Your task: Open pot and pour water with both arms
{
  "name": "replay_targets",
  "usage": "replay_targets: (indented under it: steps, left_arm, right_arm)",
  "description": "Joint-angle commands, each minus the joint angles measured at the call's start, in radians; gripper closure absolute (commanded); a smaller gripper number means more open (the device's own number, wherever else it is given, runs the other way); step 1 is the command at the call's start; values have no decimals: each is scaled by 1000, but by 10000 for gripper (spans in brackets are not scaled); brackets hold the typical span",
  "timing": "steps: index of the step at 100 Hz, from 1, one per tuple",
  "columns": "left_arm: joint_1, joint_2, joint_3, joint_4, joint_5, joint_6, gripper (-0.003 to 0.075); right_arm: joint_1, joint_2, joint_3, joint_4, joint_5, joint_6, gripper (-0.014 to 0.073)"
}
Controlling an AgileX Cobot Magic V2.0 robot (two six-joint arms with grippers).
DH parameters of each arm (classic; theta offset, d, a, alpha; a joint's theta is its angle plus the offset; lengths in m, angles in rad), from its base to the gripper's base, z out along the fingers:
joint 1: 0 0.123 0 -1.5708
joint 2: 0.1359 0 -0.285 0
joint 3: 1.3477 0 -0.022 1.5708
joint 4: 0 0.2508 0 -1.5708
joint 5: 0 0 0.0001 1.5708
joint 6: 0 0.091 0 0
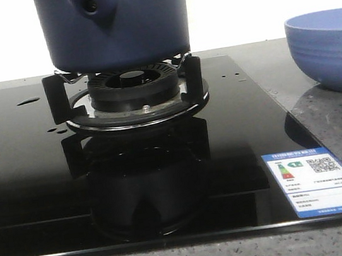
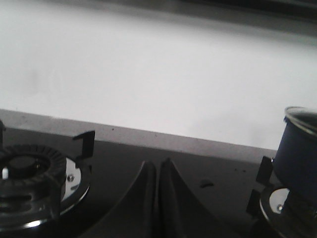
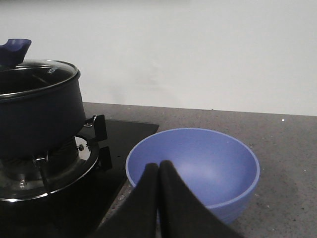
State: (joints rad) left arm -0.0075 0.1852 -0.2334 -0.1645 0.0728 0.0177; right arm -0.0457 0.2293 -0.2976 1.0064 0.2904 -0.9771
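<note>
Black glass cooktop (image 1: pixel 32 185), white wall behind. Dark navy cylindrical pot (image 1: pixel 115 27) sits on burner, glass lid (image 3: pixel 37 74) on. Left gripper (image 2: pixel 157 171), right gripper (image 3: pixel 158 171) pressed together, empty. Lid removal not begun; next needs fingers spread.

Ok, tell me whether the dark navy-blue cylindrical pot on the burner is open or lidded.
Lidded: in the right wrist view a metal-rimmed glass lid with a blue knob covers the dark navy-blue cylindrical pot.
</note>
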Motion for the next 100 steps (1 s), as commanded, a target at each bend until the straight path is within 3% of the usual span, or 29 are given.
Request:
replay_targets:
  steps: [1,39,100]
  left_arm:
    - [-4,-10,37,80,-105,-103,739]
    - [-17,-218,270,87,-124,-103,739]
    - [-15,-217,268,87,-79,-103,739]
  right_arm:
    - [1,9,-25,23,-48,-10,645]
    - [1,9,-25,23,-48,-10,645]
    - [1,9,-25,23,-45,-10,645]
